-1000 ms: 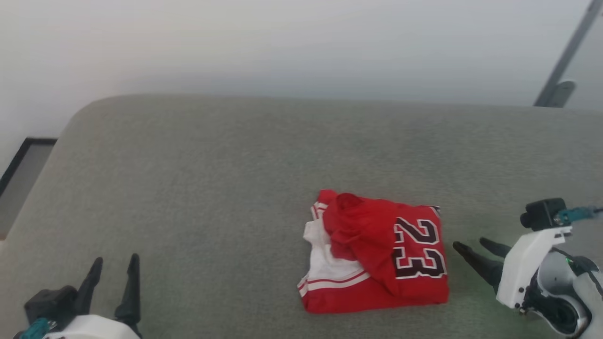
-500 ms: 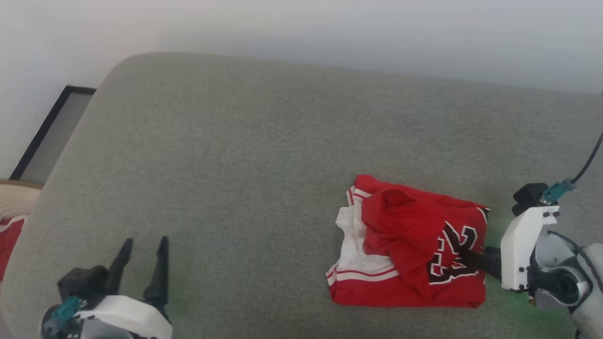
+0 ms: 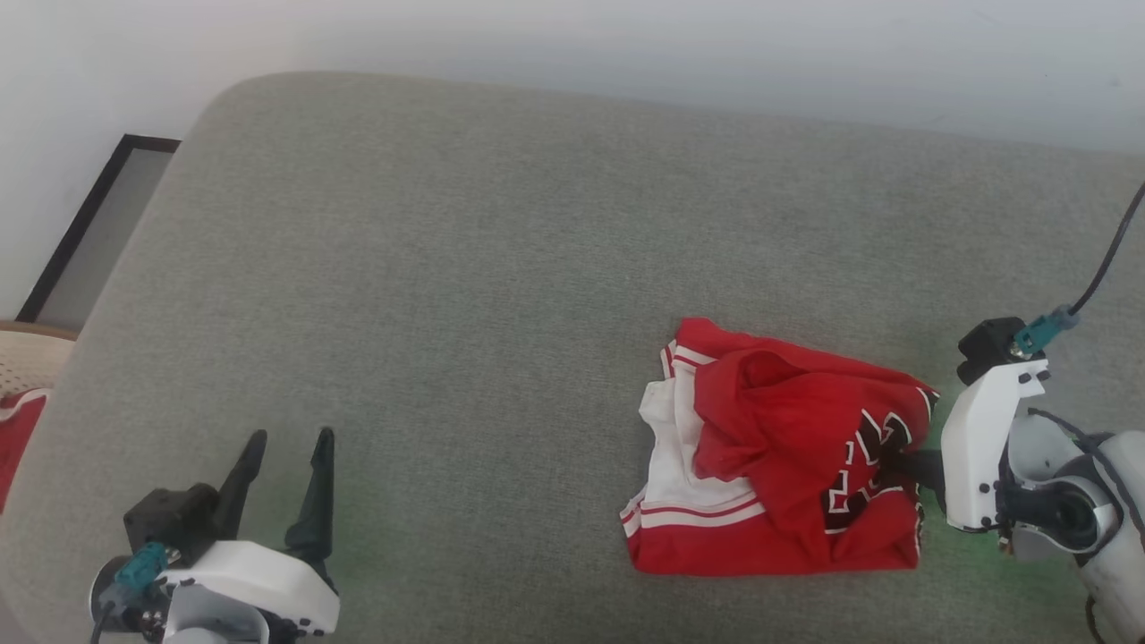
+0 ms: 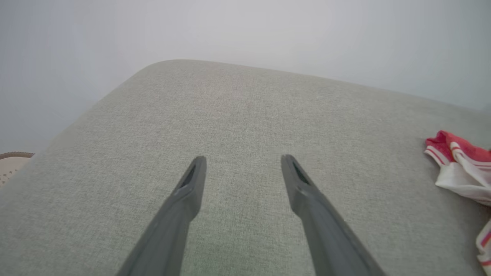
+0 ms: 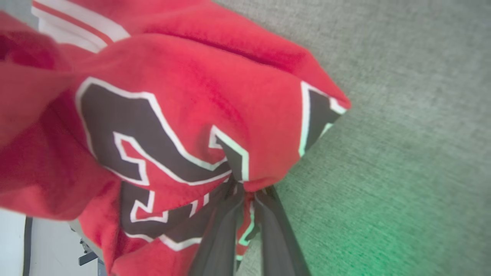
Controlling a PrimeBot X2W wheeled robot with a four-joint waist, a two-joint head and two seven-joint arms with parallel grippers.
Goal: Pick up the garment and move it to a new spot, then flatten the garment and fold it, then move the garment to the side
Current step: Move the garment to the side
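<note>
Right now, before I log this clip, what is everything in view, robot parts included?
jersey T-shirt: one, red with white sleeves and a black white-outlined number, loosely folded on the right of the surface
upholstered surface: one, grey-green, under everything
framed panel: one, dark frame, beyond the surface's left corner, by the wall
cloth: one, red with white trim, at the head view's left edge, off the surface
perforated object: one, cream, just above that cloth
wall: one, white, behind
left gripper: one, dark fingers, open over bare surface, lower left
right gripper: one, dark fingers, shut on the jersey T-shirt's printed right edge
</note>
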